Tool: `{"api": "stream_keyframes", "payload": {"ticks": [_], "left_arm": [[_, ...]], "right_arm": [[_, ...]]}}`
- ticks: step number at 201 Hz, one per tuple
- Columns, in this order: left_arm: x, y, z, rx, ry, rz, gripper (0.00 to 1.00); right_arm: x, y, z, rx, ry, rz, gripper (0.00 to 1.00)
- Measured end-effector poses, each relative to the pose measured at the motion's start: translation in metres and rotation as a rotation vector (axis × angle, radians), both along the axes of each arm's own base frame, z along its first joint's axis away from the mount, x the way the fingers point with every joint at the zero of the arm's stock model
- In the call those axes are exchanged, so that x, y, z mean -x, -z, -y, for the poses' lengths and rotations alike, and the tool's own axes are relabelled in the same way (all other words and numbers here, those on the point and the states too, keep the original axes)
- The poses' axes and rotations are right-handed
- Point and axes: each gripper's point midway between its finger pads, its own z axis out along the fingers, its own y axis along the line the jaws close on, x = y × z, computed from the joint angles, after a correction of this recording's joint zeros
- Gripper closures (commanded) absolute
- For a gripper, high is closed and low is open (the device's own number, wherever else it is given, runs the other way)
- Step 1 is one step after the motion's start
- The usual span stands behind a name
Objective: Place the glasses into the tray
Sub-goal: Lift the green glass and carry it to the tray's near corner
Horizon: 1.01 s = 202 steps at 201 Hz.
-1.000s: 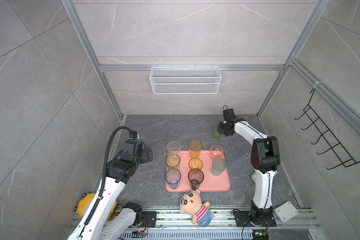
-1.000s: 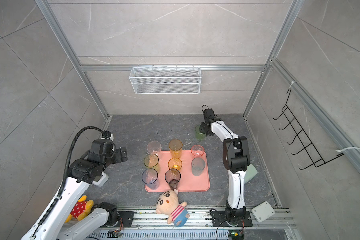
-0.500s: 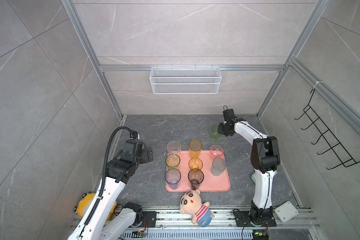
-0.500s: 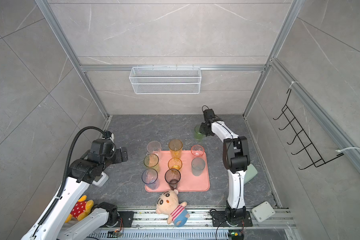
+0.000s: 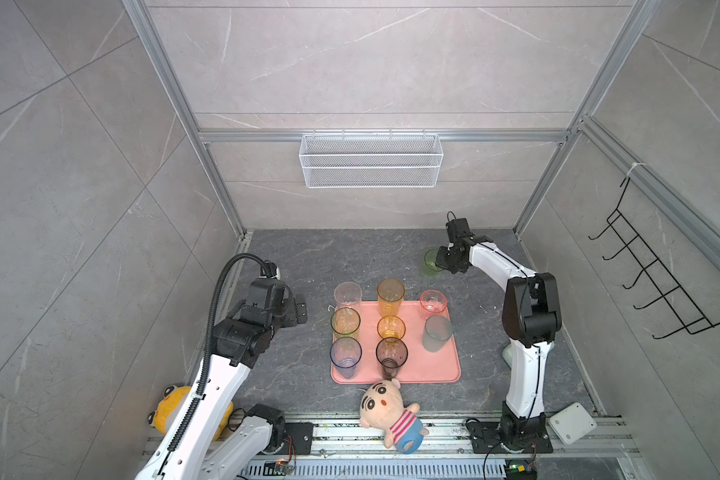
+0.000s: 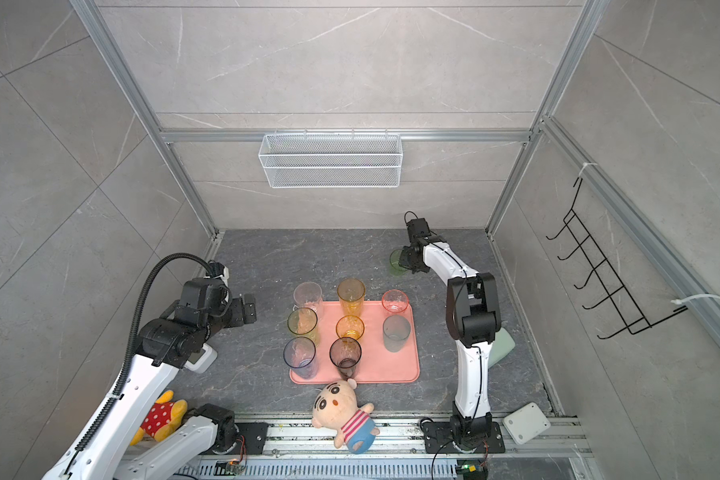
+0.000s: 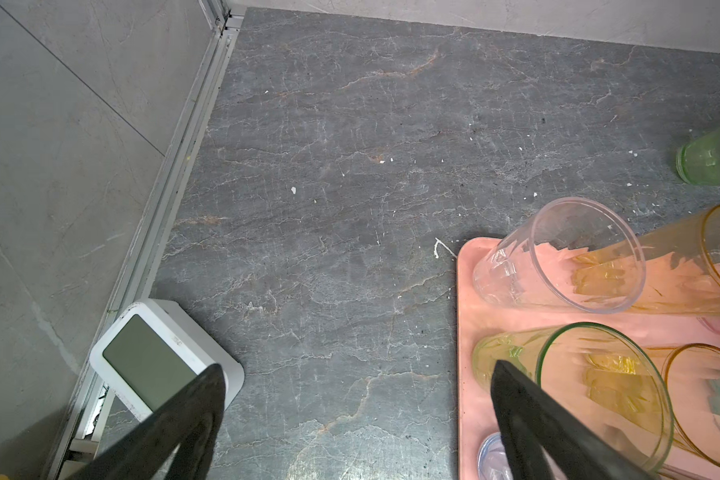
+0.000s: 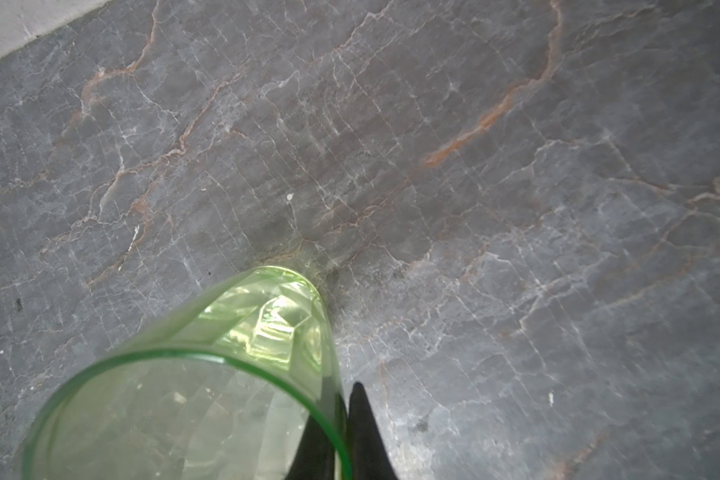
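The right gripper clamps the faceted green glass by its rim (veined grey desk beneath); left gripper gapes, empty.

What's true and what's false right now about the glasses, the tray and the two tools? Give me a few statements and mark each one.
1. The right tool is shut on the rim of the green glass. True.
2. Eight glasses stand on the tray. True.
3. The green glass is on the tray. False: it is off the tray, over the grey tabletop toward the back.
4. The left tool holds a glass. False: it is open and empty, to the left of the tray.
5. The wire basket hangs on the wall. True.
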Motion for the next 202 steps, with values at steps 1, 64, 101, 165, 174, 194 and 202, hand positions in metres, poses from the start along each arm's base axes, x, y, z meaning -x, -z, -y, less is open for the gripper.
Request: {"api": "stream_keyframes", "payload": {"ticks": [1, 64, 101, 165, 174, 194, 202], "left_arm": [[0.000, 0.000, 0.000, 0.000, 0.000, 0.000, 0.00], [0.001, -0.004, 0.002, 0.021, 0.012, 0.014, 0.00], [0.002, -0.006, 0.003, 0.033, 0.015, 0.021, 0.00], [0.002, -0.010, 0.004, 0.051, 0.021, 0.042, 0.00], [0.002, -0.011, 0.004, 0.052, 0.022, 0.043, 0.00], [0.002, -0.011, 0.004, 0.052, 0.022, 0.043, 0.00], [0.002, -0.011, 0.004, 0.052, 0.022, 0.043, 0.00]], "right_arm": [[0.000, 0.000, 0.000, 0.000, 0.000, 0.000, 1.00], [0.031, -0.050, 0.010, 0.023, -0.005, 0.048, 1.00], [0.052, -0.084, 0.013, 0.019, -0.011, 0.079, 1.00], [0.108, -0.101, 0.014, -0.016, -0.040, 0.009, 1.00], [0.116, -0.104, 0.013, -0.021, -0.046, 0.001, 1.00], [0.130, -0.113, 0.011, -0.023, -0.063, 0.001, 1.00], [0.136, -0.118, 0.009, -0.024, -0.071, 0.003, 1.00]]}}
